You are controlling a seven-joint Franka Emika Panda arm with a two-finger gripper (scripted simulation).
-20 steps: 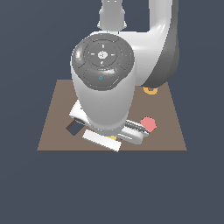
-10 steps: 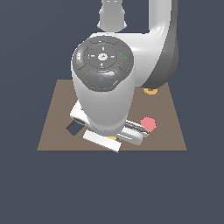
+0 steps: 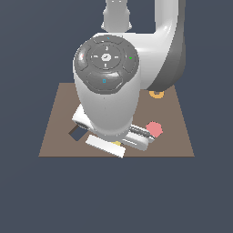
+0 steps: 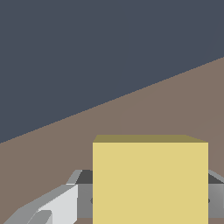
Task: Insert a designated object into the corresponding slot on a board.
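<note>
The yellow square block (image 4: pixel 150 179) fills the near part of the wrist view, held between my grey fingers (image 4: pixel 61 203), above the brown board (image 4: pixel 175 100). My gripper (image 4: pixel 148 205) is shut on it. In the exterior view the arm hides most of the gripper (image 3: pixel 116 144); only a sliver of the yellow block (image 3: pixel 117 144) shows under the hand, low over the board (image 3: pixel 57 123) near its front edge. A small dark, nearly square slot (image 3: pixel 76 134) lies just to the exterior view's left of the hand, partly hidden by it.
A pink many-cornered piece (image 3: pixel 154 128) lies on the board to the exterior view's right of the hand. An orange ring (image 3: pixel 157 94) sits near the board's far right edge. The arm's large body (image 3: pixel 107 91) hides the board's middle.
</note>
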